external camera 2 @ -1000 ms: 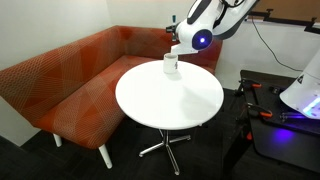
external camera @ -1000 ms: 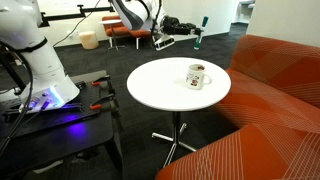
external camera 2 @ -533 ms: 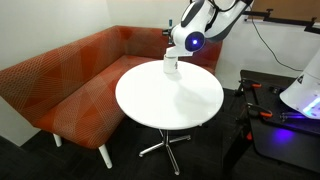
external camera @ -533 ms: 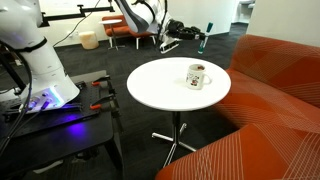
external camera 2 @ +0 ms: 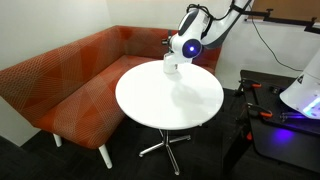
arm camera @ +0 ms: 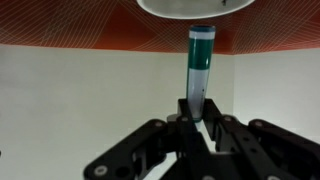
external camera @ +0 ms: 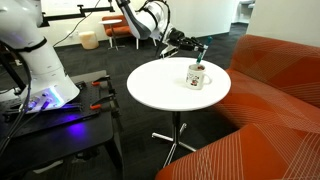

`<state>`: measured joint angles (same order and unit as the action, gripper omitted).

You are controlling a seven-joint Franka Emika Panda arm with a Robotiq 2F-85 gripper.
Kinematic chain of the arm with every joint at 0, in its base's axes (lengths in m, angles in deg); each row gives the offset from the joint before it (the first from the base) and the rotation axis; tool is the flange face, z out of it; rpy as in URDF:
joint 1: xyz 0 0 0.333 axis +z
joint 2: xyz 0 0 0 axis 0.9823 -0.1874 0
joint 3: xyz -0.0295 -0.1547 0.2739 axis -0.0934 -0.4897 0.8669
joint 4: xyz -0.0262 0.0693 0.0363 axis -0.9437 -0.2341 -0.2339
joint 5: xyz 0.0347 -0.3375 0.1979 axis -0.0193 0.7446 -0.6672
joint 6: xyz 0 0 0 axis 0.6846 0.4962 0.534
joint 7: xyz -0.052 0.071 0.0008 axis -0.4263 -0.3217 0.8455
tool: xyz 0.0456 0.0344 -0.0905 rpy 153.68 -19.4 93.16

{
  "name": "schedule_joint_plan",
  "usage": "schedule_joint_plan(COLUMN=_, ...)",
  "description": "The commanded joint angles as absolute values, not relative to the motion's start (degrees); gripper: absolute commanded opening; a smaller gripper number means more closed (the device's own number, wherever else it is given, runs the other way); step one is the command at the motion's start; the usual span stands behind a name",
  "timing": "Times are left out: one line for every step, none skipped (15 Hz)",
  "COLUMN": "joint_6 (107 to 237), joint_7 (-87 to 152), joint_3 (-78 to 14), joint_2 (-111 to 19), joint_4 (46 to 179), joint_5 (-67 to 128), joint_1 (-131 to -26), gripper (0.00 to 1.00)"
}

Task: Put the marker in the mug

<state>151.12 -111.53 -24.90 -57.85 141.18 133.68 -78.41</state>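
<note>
The white mug [external camera: 198, 75] with a dark print stands on the round white table [external camera: 160, 90] near its far edge. My gripper [external camera: 192, 44] hangs just above the mug and is shut on the marker [external camera: 202, 51]. In the wrist view the gripper [arm camera: 200, 125] clamps the marker [arm camera: 199, 75] by its white barrel, with the teal-green end pointing at the mug's rim [arm camera: 195, 6] at the top edge. In an exterior view the gripper [external camera 2: 171, 56] sits right over the mug [external camera 2: 170, 68] and partly hides it.
An orange-red sofa [external camera 2: 70, 85] wraps around the far side of the table [external camera 2: 170, 100]. The robot's base with a blue light stands on a dark stand [external camera: 50, 100] beside the table. Chairs [external camera: 125, 33] are in the background.
My gripper with the marker has come down and closer to the mug. The marker has dropped from well above the table to just over the mug.
</note>
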Motion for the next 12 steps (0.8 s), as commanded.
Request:
schedule_joint_plan(joint_6=152.6, joint_7=-111.4, joint_3=-24.1, joint_2=-59.3, joint_4=140.0, joint_5=132.4, joint_1=-79.8, gripper=0.05)
schedule_joint_plan(joint_6=152.8, joint_7=-111.4, joint_3=-24.1, joint_2=-59.5, joint_4=140.0, joint_5=132.3, joint_1=-79.9, gripper=0.05)
schedule_joint_plan(joint_6=152.8, joint_7=-111.4, joint_3=-24.1, joint_2=-59.7, joint_4=139.9, joint_5=132.3, joint_1=-80.0, gripper=0.37)
schedule_joint_plan(joint_6=152.7, joint_7=-111.4, joint_3=-24.1, joint_2=-59.7, joint_4=139.8, joint_5=132.3, joint_1=-79.9, gripper=0.45)
schedule_joint_plan(joint_6=152.7, joint_7=-111.4, joint_3=-24.0, joint_2=-59.6, joint_4=139.8, joint_5=132.3, joint_1=-79.9, gripper=0.51)
schedule_joint_plan(joint_6=152.7, joint_7=-111.4, joint_3=-23.9, joint_2=-59.4, joint_4=139.9, joint_5=132.4, joint_1=-79.8, gripper=0.59)
schedule_joint_plan(joint_6=152.5, joint_7=-111.4, joint_3=-23.8, joint_2=-59.1, joint_4=140.1, joint_5=132.3, joint_1=-79.6, gripper=0.66)
schedule_joint_plan(joint_6=152.4, joint_7=-111.4, joint_3=-23.6, joint_2=-58.6, joint_4=140.5, joint_5=132.3, joint_1=-79.5, gripper=0.74)
schedule_joint_plan(joint_6=152.0, joint_7=-111.4, joint_3=-23.4, joint_2=-58.0, joint_4=141.1, joint_5=132.1, joint_1=-79.2, gripper=0.81)
schedule_joint_plan(joint_6=152.0, joint_7=-111.4, joint_3=-23.2, joint_2=-57.6, joint_4=141.5, joint_5=132.0, joint_1=-79.1, gripper=0.88)
schedule_joint_plan(joint_6=151.7, joint_7=-111.4, joint_3=-23.0, joint_2=-57.1, joint_4=141.8, joint_5=132.0, joint_1=-78.9, gripper=0.96)
schedule_joint_plan(joint_6=151.5, joint_7=-111.4, joint_3=-22.8, joint_2=-56.8, joint_4=142.0, joint_5=131.7, joint_1=-78.8, gripper=0.99)
